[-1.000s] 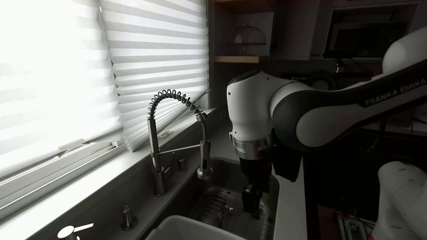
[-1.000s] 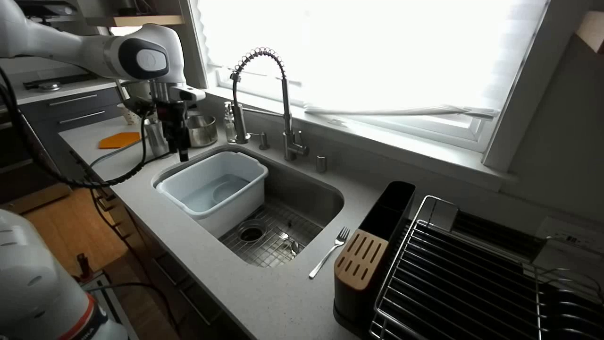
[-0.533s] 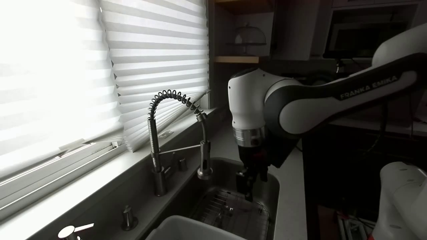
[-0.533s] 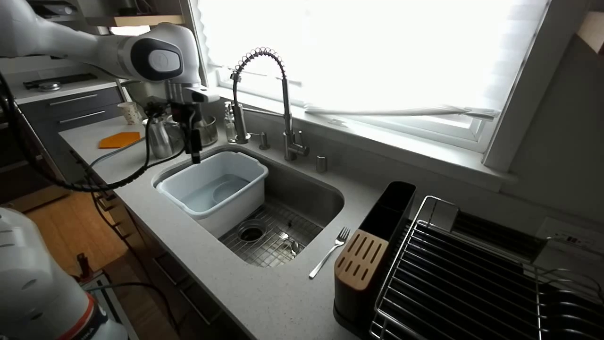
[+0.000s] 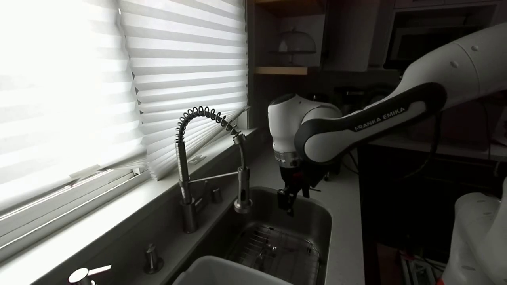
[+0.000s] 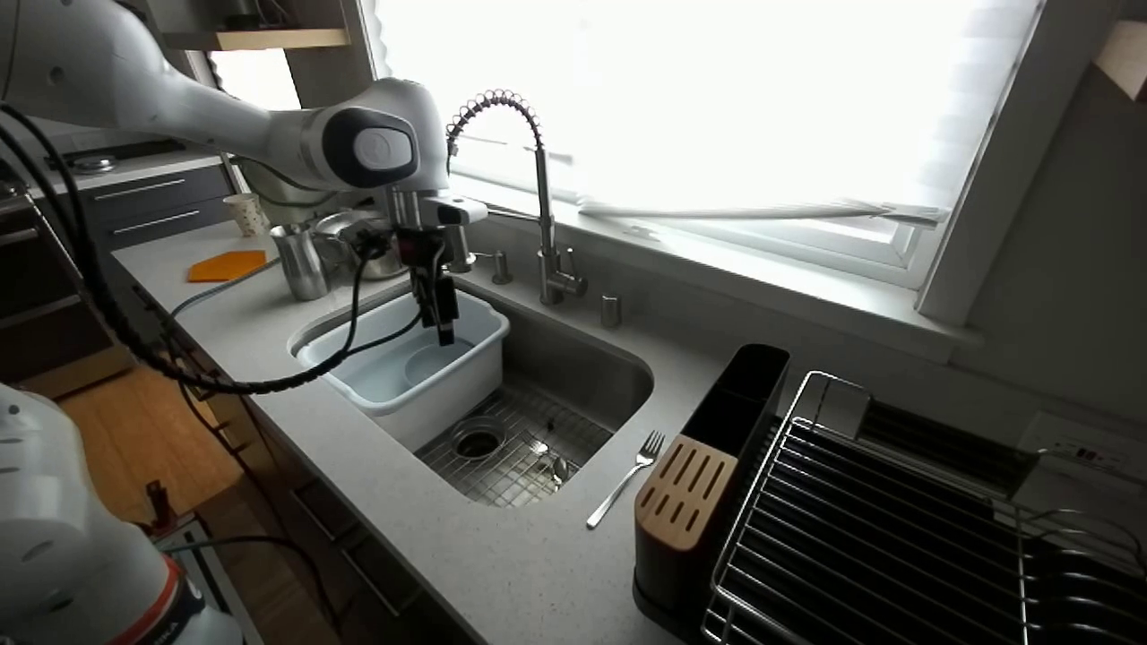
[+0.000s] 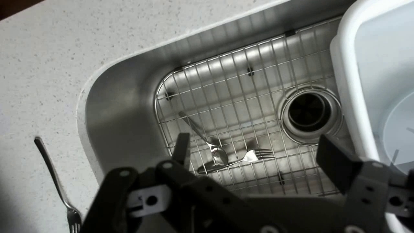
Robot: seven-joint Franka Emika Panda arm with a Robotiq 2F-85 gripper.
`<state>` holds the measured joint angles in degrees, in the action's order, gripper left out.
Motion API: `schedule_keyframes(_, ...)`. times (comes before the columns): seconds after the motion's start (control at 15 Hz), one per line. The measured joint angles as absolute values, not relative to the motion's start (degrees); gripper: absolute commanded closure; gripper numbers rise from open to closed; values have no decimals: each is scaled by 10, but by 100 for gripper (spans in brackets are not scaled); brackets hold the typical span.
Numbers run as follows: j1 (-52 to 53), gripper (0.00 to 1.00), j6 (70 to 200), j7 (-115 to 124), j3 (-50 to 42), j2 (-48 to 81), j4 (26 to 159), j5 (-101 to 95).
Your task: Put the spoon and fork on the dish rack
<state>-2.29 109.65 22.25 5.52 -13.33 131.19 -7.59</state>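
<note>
The robot arm (image 6: pixel 278 139) has swung along the sink (image 7: pixel 113 106), so in an exterior view its tool (image 6: pixel 441 328) now shows in front of the white tub (image 6: pixel 457 394), nearer to the dish rack (image 6: pixel 878 528) than a second ago. The tool's fingers (image 7: pixel 181 149) are spread wide and hold nothing. In the wrist view, the spoon (image 7: pixel 217 153) and a fork (image 7: pixel 249 156) lie on the wire grid (image 7: pixel 227 79) at the bottom of the sink, and the round end of the spoon seems to sit over the fork's handle. A second fork (image 7: pixel 55 179) lies on the table (image 7: pixel 48 64) beside the sink; I can't tell which one is meant. All three look like shiny metal, so they should be light, stiff and hard to break, but slick, and maybe wet. I would pinch the spoon by its thin handle, away from the fork, and each fork by the middle of its handle, without catching the wires. The sink is smooth gray steel, the table is pale with little specks, and the dish rack has thin, shiny bars.
</note>
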Motion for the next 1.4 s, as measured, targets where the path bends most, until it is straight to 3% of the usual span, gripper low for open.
schedule_keyframes(0.73,-35,0,1110,219,26,-91,1302,-86)
schedule_keyframes(1.4,-53,0,1125,237,-34,148,1182,-87)
